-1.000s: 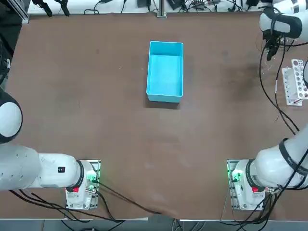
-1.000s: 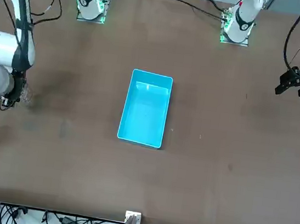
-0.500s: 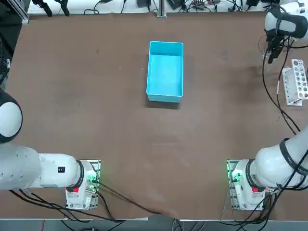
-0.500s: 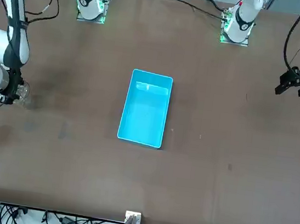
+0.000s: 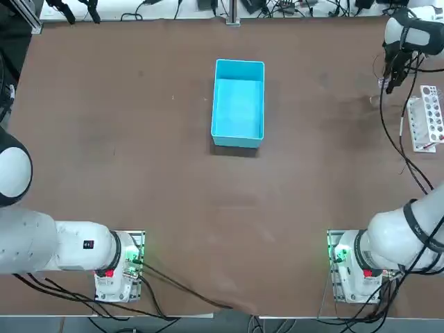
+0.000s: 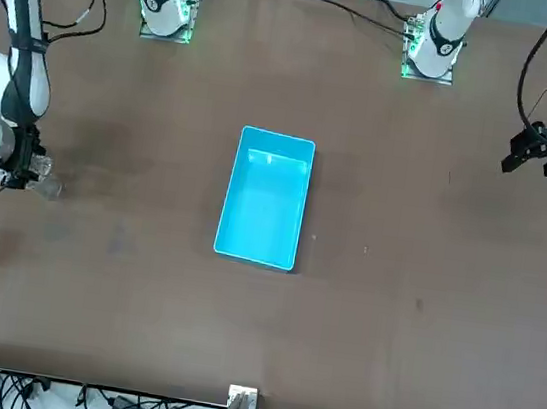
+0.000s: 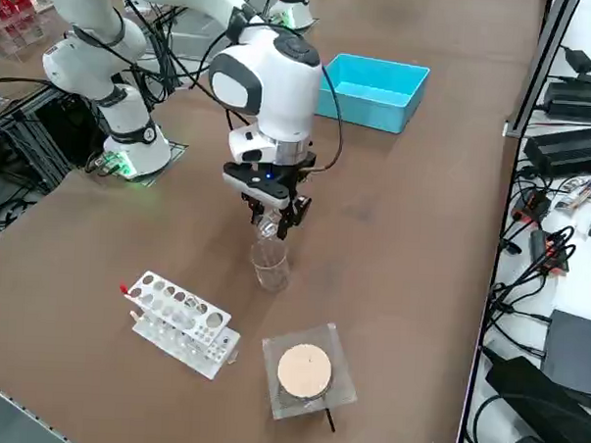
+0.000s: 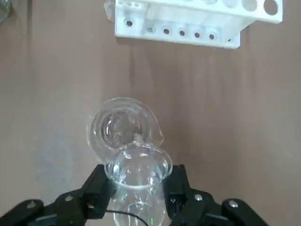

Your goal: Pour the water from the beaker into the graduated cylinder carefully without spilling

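Observation:
Near the table's right side, my right gripper (image 7: 271, 216) points down, shut on a narrow clear glass vessel, the graduated cylinder (image 8: 136, 165). The cylinder (image 7: 268, 226) hangs below the fingers (image 8: 96, 188). Directly under it the wider clear beaker (image 7: 271, 268) stands upright on the table. The beaker's round rim and spout (image 8: 117, 127) show just beyond the held glass, which overlaps the rim's edge. The two glasses are very close, and I cannot tell whether they touch. From overhead the gripper (image 5: 390, 82) is at the far right. In the front view the gripper (image 6: 18, 169) is at the left edge.
A white rack with round holes (image 7: 178, 319) lies beside the beaker, towards the table's right edge (image 5: 427, 118). A wire mesh pad with a round cork disc (image 7: 304, 371) lies past it. A blue bin (image 5: 238, 103) stands mid-table, well away.
My right wrist has shifted a little toward the table's far right, uncovering more of the rack in the top view. The blue bin has not moved.

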{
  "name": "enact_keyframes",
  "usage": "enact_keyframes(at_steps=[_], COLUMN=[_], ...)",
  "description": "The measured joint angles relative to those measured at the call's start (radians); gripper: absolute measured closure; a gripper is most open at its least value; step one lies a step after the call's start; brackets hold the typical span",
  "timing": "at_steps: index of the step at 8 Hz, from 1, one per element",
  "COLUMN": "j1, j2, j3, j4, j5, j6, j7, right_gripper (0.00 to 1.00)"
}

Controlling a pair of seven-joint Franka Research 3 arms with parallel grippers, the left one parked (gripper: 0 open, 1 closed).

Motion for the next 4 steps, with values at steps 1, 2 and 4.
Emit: enact_keyframes(at_steps=[1,2,4], j1=[-0.005,-0.006,-0.003], j2=[-0.001,-0.002,-0.003], j3=[0.0,0.0,0.007], j4=[0.0,0.0,0.0], j5=[0.002,0.002,0.0], j6=[0.001,0.002,0.014], j7=[-0.008,-0.01,-0.01], right_gripper=[0.39,0.39,0.39])
